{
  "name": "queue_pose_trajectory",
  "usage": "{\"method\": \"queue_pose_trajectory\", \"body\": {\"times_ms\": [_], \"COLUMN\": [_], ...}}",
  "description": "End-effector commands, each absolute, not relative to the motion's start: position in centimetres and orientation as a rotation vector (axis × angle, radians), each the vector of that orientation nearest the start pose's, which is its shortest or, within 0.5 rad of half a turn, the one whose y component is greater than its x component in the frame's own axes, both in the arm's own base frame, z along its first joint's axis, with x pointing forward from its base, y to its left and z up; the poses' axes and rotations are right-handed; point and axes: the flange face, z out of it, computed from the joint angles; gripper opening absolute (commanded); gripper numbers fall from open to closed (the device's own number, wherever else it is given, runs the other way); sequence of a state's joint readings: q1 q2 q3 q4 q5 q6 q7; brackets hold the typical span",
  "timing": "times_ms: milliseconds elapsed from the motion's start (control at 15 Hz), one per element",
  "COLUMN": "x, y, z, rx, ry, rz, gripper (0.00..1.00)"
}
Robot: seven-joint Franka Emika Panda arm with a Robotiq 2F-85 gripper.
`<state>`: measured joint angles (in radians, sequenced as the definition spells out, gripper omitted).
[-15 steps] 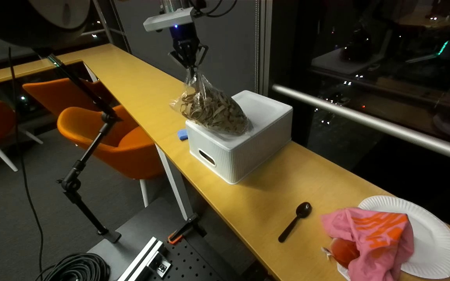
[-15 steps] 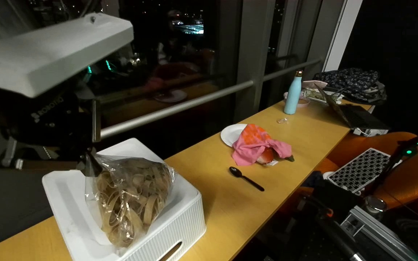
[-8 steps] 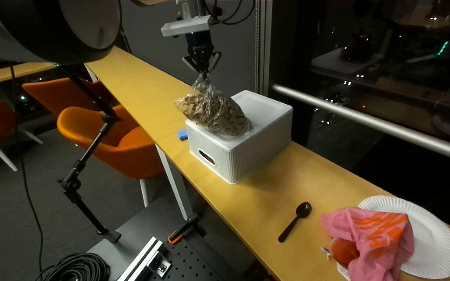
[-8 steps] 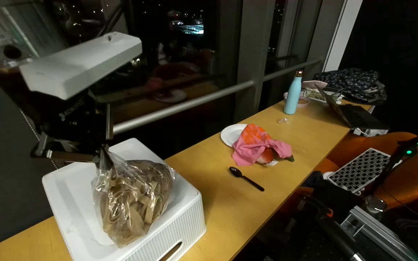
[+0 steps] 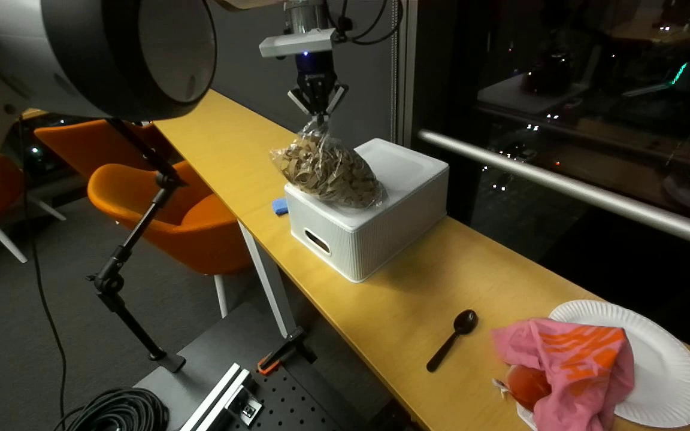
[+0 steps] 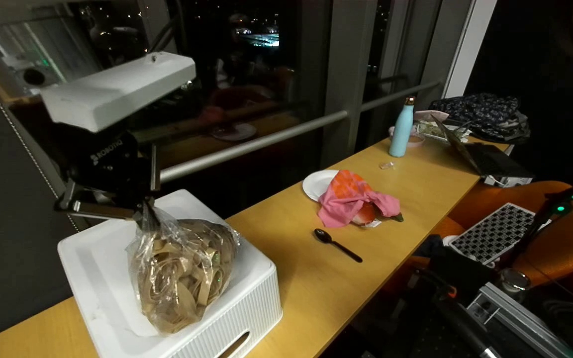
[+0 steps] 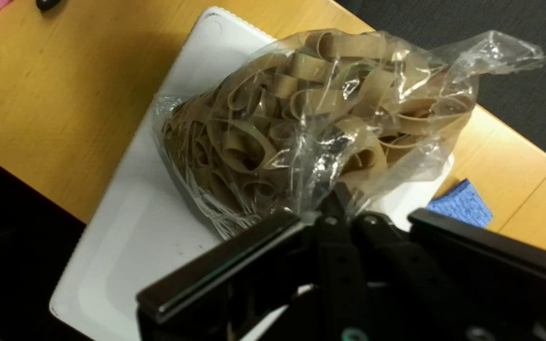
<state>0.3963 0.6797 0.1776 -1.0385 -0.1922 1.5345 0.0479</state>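
Fingers (image 6: 149, 218): narrow, tips together, pinching the gathered film at the top of the bag (image 6: 182, 278). Bag pos.: directly below fingers; clear plastic, filled w/ flat brown loops (image 7: 320, 102). Its lower part rests on the top of the box (image 5: 402, 224), as seen in both exterior views. One end of the bag juts past the box edge; in the wrist view its loose film sticks out ahead of the fingers.

Box: white, ribbed sides, w/ hand slot (image 5: 318, 241) in one end wall; stands under fingers + bag, on the bench (image 5: 393, 317).

Other items, pos. rel. to fingers:
- Blue scrap (image 7: 460, 204) (cloth or sponge, can't tell): lower than fingers, on bench, just beside box.
- Black spoon (image 5: 457, 333): on bench past box, well apart from fingers.
- Pink cloth (image 5: 578, 359), orange pattern: farther from fingers than spoon, partly over white plate (image 5: 668, 359); red round item (image 5: 527, 386) partly under cloth.
- Blue bottle (image 6: 402, 132), laptop (image 6: 485, 154): farther still from fingers, toward bench end.
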Motion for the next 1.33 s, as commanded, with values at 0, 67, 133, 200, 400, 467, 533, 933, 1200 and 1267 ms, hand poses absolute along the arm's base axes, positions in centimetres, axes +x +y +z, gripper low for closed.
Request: {"method": "queue_pose_trajectory", "body": {"times_ms": [0,67,133,200,400,467,533,933,1200,1267], "x": [63.0,62.5,62.0,61.5,60.6,60.5,60.3,60.8,60.5,60.5], "y": [35.4,36.1,36.7,37.3,38.5,38.8,39.2,39.6,40.9,40.9], "z": [46.1,46.8,47.6,48.3,49.5,49.9,50.3,51.4,51.6,51.6], "rx": [-3.124,-3.119,-3.109,-3.095,-3.082,-3.075,-3.07,-3.031,-3.0,-2.994], "ry": [-0.833,-0.834,-0.842,-0.854,-0.864,-0.866,-0.86,-0.835,-0.85,-0.846], "rz": [0.266,0.262,0.26,0.261,0.241,0.232,0.217,0.174,0.147,0.143], "gripper": [0.0,0.0,0.0,0.0,0.0,0.0,0.0,0.0,0.0,0.0]}}
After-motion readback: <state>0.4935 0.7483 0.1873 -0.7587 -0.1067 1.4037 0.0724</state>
